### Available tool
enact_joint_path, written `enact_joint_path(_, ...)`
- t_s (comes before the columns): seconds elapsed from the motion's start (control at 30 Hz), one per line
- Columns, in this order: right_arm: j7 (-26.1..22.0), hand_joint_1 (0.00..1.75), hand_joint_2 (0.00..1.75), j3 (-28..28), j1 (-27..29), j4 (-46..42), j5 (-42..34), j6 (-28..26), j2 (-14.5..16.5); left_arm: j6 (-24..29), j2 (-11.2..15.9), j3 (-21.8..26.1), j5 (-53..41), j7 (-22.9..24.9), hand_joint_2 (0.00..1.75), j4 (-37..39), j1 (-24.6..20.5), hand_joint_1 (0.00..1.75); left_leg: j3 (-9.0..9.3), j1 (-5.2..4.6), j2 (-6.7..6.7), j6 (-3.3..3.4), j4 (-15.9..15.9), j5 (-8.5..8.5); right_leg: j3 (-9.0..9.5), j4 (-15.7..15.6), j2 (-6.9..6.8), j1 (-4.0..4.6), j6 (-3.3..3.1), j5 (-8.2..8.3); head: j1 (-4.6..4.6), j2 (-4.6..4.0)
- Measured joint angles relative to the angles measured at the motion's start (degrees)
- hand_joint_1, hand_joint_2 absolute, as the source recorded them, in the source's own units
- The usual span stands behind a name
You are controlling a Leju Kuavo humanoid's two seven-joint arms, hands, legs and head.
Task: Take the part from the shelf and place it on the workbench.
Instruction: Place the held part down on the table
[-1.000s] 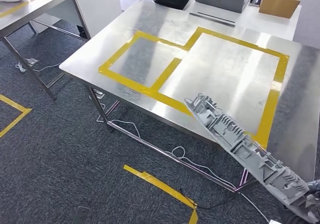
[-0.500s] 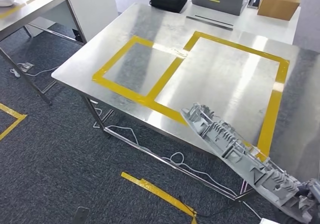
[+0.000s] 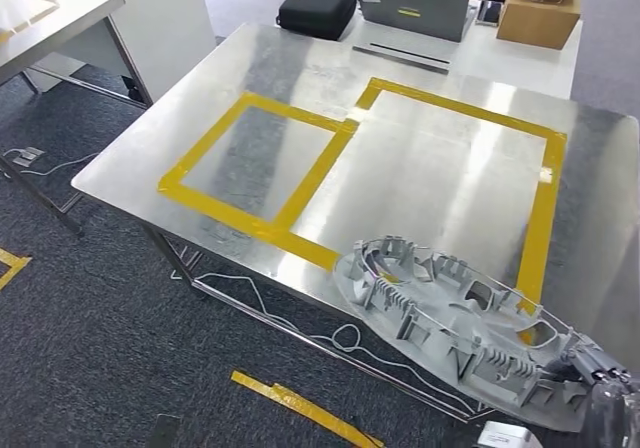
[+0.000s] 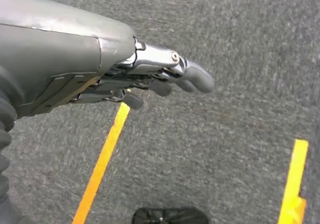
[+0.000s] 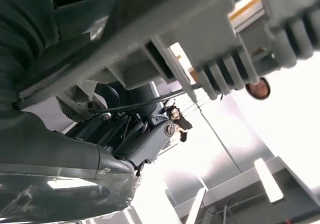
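Part (image 3: 453,333): rolled from edge-on to flatter, over desk (image 3: 423,168) edge at 5 o'clock. Right hand (image 3: 596,368) grasps it; left hand (image 4: 151,76) released, fingers extended.

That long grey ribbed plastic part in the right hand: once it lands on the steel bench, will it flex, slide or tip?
The long grey ribbed plastic part probably stays stiff: the right hand grips it at one end and it shows no sag. Its open, hollow ribbing suggests it is light for its size. On the shiny steel workbench it may slide, and with one end past the near edge it could tip off.
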Motion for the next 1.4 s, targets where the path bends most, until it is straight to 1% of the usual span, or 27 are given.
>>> enact_joint_path(0.07,0.0,1.75,1.75,0.3,0.0,0.0,0.6,0.2,0.0,0.0,-0.1,-0.1,0.0,0.0,1.75,0.0,-0.1,0.00,1.33,0.31,-0.14,0.33,-0.9,0.09,0.43,0.6,-0.23,0.05,0.59,-0.37,-0.01,-0.01)
enact_joint_path(0.1,0.0,1.75,1.75,0.3,-0.1,0.0,0.8,0.2,0.0,0.0,-0.1,-0.1,0.0,0.0,1.75,0.0,-0.2,0.00,2.09,0.48,-0.15,0.58,-1.1,-0.11,-0.23,1.9,-0.35,0.03,0.91,-0.72,0.08,-0.01)
enact_joint_path(0.13,0.0,1.75,1.75,0.4,-0.2,0.0,1.1,0.3,0.0,0.0,-0.1,-0.1,0.0,0.0,1.75,0.0,-0.3,0.00,2.75,0.63,-0.20,0.77,-1.3,-0.39,-1.92,4.5,-0.46,-0.06,1.21,-1.38,0.24,-0.01)
enact_joint_path(0.2,0.1,1.75,1.75,0.7,-0.2,0.0,1.4,0.2,0.0,0.0,0.0,-0.1,0.0,0.0,1.75,0.0,-0.4,0.00,3.57,0.70,-0.20,1.00,-1.3,-1.32,-7.15,11.7,-0.54,-0.33,1.75,-3.65,0.47,0.00)
enact_joint_path(0.27,0.3,1.75,1.75,0.9,-0.2,0.0,1.6,0.2,0.0,0.0,-0.1,-0.1,0.0,0.0,1.75,0.0,-0.2,0.00,4.79,0.83,-0.25,0.87,-1.3,-2.50,-11.49,15.2,-0.58,-0.59,2.13,-5.60,0.49,0.00)
enact_joint_path(0.3,0.4,1.75,1.75,1.0,-0.2,0.0,1.6,0.2,0.0,0.0,-0.1,-0.1,0.0,0.0,1.75,0.0,-0.2,0.00,5.69,0.94,-0.31,0.75,-1.3,-3.21,-12.41,14.4,-0.61,-0.70,2.28,-5.08,0.52,0.00)
enact_joint_path(0.33,0.6,1.75,1.75,1.0,-0.2,0.0,1.6,0.2,-0.1,0.0,-0.1,-0.1,0.0,0.0,1.75,0.0,-0.1,0.00,6.75,1.05,-0.37,0.57,-1.3,-3.99,-12.57,12.0,-0.68,-0.82,2.40,-3.01,0.53,0.00)
enact_joint_path(0.37,0.6,1.75,1.75,1.0,-0.2,0.0,1.6,0.2,-0.1,0.0,-0.1,-0.1,0.1,0.0,1.75,0.0,-0.1,0.00,7.70,1.12,-0.42,0.33,-1.3,-4.82,-12.40,8.9,-0.85,-0.94,2.43,0.51,0.57,0.00)
enact_joint_path(0.43,0.7,1.75,1.75,1.1,-0.2,0.2,1.6,0.2,-0.1,0.0,0.0,-0.1,0.1,0.1,1.75,0.0,-0.1,0.00,9.23,1.13,-0.44,-0.38,-1.3,-6.37,-11.88,4.6,-1.29,-0.84,1.93,5.41,0.62,0.00)
enact_joint_path(0.47,0.7,1.75,1.75,1.2,-0.2,0.3,1.5,0.2,-0.2,0.0,0.0,-0.1,0.1,0.1,1.75,0.0,-0.1,0.00,9.78,1.12,-0.40,-0.83,-1.3,-6.86,-11.67,4.0,-1.38,-0.70,1.43,6.44,0.64,0.00)
enact_joint_path(0.53,0.8,1.75,1.75,1.4,-0.3,0.3,1.6,0.4,-0.2,0.1,0.1,-0.2,0.1,0.1,1.75,0.0,-0.3,0.00,10.19,1.16,-0.30,-1.70,-0.9,-6.71,-10.64,3.7,-1.21,-0.57,0.44,6.10,0.65,0.00)
enact_joint_path(0.6,1.0,1.75,1.75,1.6,-0.5,0.4,1.8,0.9,-0.3,0.1,0.1,-0.2,0.1,0.1,1.75,0.0,-0.6,0.00,8.20,1.20,-0.28,-2.27,3.1,-5.00,-9.03,2.4,-1.18,-0.80,-0.15,5.99,0.59,0.00)
enact_joint_path(0.67,1.2,1.75,1.75,1.7,-0.7,0.5,2.0,1.1,-0.3,0.1,0.1,-0.2,0.0,0.1,1.75,0.0,-0.8,0.00,3.70,1.22,-0.27,-2.63,9.7,-5.10,-7.23,1.1,-1.21,-0.93,-0.64,5.56,0.49,0.00)
enact_joint_path(0.73,1.3,1.75,1.75,1.8,-0.9,0.8,2.2,1.2,-0.3,0.1,0.1,-0.2,0.0,0.2,1.75,0.0,-0.6,0.00,-0.57,1.23,-0.27,-2.81,13.7,-8.75,-5.64,0.5,-0.97,-0.90,-0.91,4.71,0.46,0.00)
enact_joint_path(0.77,1.3,1.75,1.75,1.8,-0.9,0.9,2.2,1.2,-0.3,0.1,0.1,-0.2,0.0,0.2,1.75,0.0,-0.5,0.00,-1.93,1.22,-0.27,-2.78,14.0,-10.30,-4.83,0.3,-0.81,-0.89,-0.95,4.14,0.42,0.00)
enact_joint_path(0.8,1.4,1.75,1.75,1.9,-0.9,1.0,2.2,1.2,-0.3,0.1,0.2,-0.2,0.0,0.2,1.75,0.0,-0.5,0.00,-2.67,1.20,-0.27,-2.68,13.1,-10.65,-3.95,0.3,-0.66,-0.87,-0.92,3.50,0.43,0.00)
enact_joint_path(0.83,1.5,1.75,1.75,1.9,-0.9,1.1,2.3,1.2,-0.3,0.1,0.2,-0.2,0.0,0.2,1.75,0.0,-0.5,0.00,-2.79,1.15,-0.27,-2.47,11.0,-9.27,-3.06,0.3,-0.56,-0.85,-0.84,2.82,0.42,0.00)
enact_joint_path(0.93,2.7,1.75,1.75,2.2,-0.9,1.4,2.3,1.5,-0.6,0.2,0.4,-0.2,0.1,0.4,1.75,0.0,-0.3,0.00,-1.93,0.70,-0.24,-1.40,2.5,0.01,-1.25,0.3,-0.38,-0.66,-0.28,0.86,0.42,-0.01)
enact_joint_path(0.97,3.3,1.75,1.75,2.4,-1.0,1.4,2.1,1.9,-0.7,0.2,0.5,-0.2,0.2,0.4,1.75,0.0,-0.2,0.00,-1.81,0.54,-0.24,-1.15,1.0,2.00,-1.05,0.2,-0.27,-0.58,-0.01,0.42,0.43,-0.01)
enact_joint_path(1.0,3.9,1.75,1.75,2.5,-1.0,1.5,1.7,2.5,-0.9,0.3,0.5,-0.2,0.4,0.6,1.75,0.0,-0.2,0.00,-1.83,0.42,-0.26,-1.00,0.5,2.59,-0.75,0.1,-0.18,-0.52,0.28,0.11,0.40,-0.01)
enact_joint_path(1.07,4.9,1.75,1.75,2.6,-1.0,1.6,0.8,4.4,-1.1,0.4,0.5,-0.2,0.9,0.9,1.75,0.0,-0.3,0.00,-1.31,0.62,-0.29,-0.72,0.0,2.77,-0.30,-0.4,-0.19,-0.49,0.93,-0.41,0.40,0.00)
enact_joint_path(1.13,5.3,1.75,1.75,2.3,-1.1,1.7,0.0,6.2,-1.2,0.5,0.6,-0.2,1.0,1.1,1.75,0.0,-0.4,0.00,-0.54,0.94,-0.29,-0.15,-0.8,2.48,-1.25,2.1,-0.45,-0.47,1.60,-2.01,0.54,0.00)
enact_joint_path(1.23,5.4,1.75,1.75,1.9,-1.1,2.1,-0.5,7.3,-1.3,0.6,0.7,-0.2,1.1,1.1,1.75,0.0,-0.5,0.00,0.26,1.00,-0.24,0.43,-1.1,1.65,-7.95,12.7,-0.62,-0.68,2.25,-5.83,0.61,0.00)
enact_joint_path(1.27,5.4,1.75,1.75,1.7,-1.1,2.3,-0.6,7.4,-1.3,0.6,0.7,-0.2,1.1,1.1,1.75,0.0,-0.5,0.00,0.59,1.00,-0.25,0.45,-1.1,1.30,-9.93,14.9,-0.63,-0.74,2.37,-5.73,0.61,0.00)
enact_joint_path(1.3,5.4,1.75,1.75,1.6,-1.1,2.5,-0.7,7.6,-1.4,0.7,0.7,-0.2,1.1,1.1,1.75,0.0,-0.4,0.00,1.05,1.01,-0.28,0.42,-1.1,0.93,-10.92,15.1,-0.63,-0.77,2.43,-4.37,0.61,0.00)
enact_joint_path(1.33,5.5,1.75,1.75,1.5,-1.1,2.6,-0.9,7.7,-1.4,0.7,0.7,-0.2,1.1,1.1,1.75,0.0,-0.4,0.00,1.64,1.02,-0.33,0.35,-1.1,0.53,-10.82,13.2,-0.64,-0.80,2.42,-1.95,0.64,0.00)
enact_joint_path(1.4,5.6,1.75,1.75,1.4,-1.2,2.8,-1.2,8.1,-1.4,0.8,0.7,-0.2,1.1,1.1,1.75,0.0,-0.4,0.00,2.80,0.96,-0.40,0.01,-1.1,-0.26,-8.75,6.2,-0.79,-0.74,1.85,3.03,0.64,0.00)
